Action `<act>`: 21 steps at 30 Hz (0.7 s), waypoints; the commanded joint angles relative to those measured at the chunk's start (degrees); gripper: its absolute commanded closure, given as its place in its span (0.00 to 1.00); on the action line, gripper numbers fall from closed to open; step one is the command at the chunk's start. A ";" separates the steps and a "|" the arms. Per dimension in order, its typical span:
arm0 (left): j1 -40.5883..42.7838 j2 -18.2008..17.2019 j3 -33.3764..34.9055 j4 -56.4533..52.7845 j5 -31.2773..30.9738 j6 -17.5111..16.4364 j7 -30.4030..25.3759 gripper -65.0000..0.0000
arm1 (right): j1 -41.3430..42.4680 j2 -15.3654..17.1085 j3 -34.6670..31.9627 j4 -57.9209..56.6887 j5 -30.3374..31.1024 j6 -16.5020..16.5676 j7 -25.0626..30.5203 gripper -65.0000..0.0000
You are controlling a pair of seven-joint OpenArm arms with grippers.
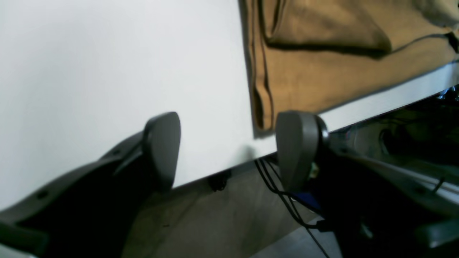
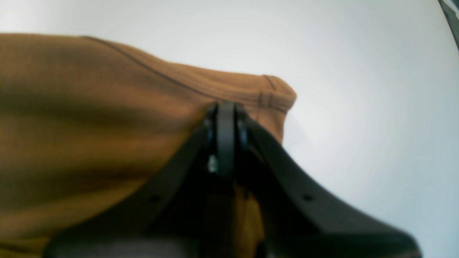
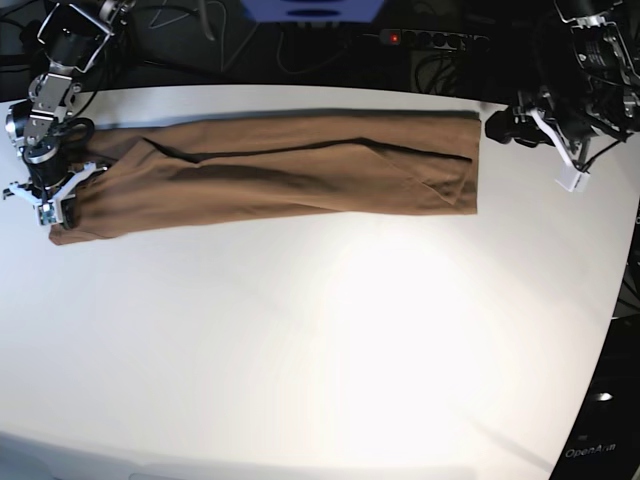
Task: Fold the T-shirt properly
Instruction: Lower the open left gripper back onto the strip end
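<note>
Black plastic jaws of the right tool are pressed together on the edge of the plain tan short-sleeved cloth T-shirt, pinching a hemmed corner; in the base view this tool sits at about nine o'clock of the garment, at its far left end. Grey rounded fingers of the left tool stand well apart with nothing between them, hovering over the white desk edge just beside the shirt's stitched corner. In the base view the left tool is at roughly three o'clock of the shirt, near its right end but not touching it. Folded lengthwise into a long narrow band, the T-shirt lies flat across the far half of the desk, stretched from left to right, with a diagonal fold showing near its right end. Beyond the desk, at twelve o'clock, a black power strip with a red light lies among dark cables.
</note>
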 commanded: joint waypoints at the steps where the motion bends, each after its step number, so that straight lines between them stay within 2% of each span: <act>1: -0.80 -0.53 -0.01 0.11 1.10 0.25 0.67 0.37 | -1.23 -0.99 -0.59 -1.38 -6.21 4.25 -8.69 0.99; 4: -2.65 0.61 0.87 -2.00 2.16 0.25 0.67 0.37 | -1.23 -0.99 -0.59 -1.38 -6.21 4.25 -8.78 0.99; 11: -6.26 0.61 7.55 -8.86 4.53 0.25 0.67 0.37 | -1.23 -0.99 -0.59 -1.38 -6.21 4.25 -8.78 0.99; 19: -7.40 0.44 8.17 -14.40 4.62 0.25 0.67 0.37 | -1.23 -0.99 -0.59 -1.20 -6.21 4.25 -8.78 0.99; 21: -8.54 0.44 8.17 -15.72 6.55 0.25 0.67 0.37 | -1.23 -0.99 -0.59 -1.12 -6.21 4.25 -8.78 0.99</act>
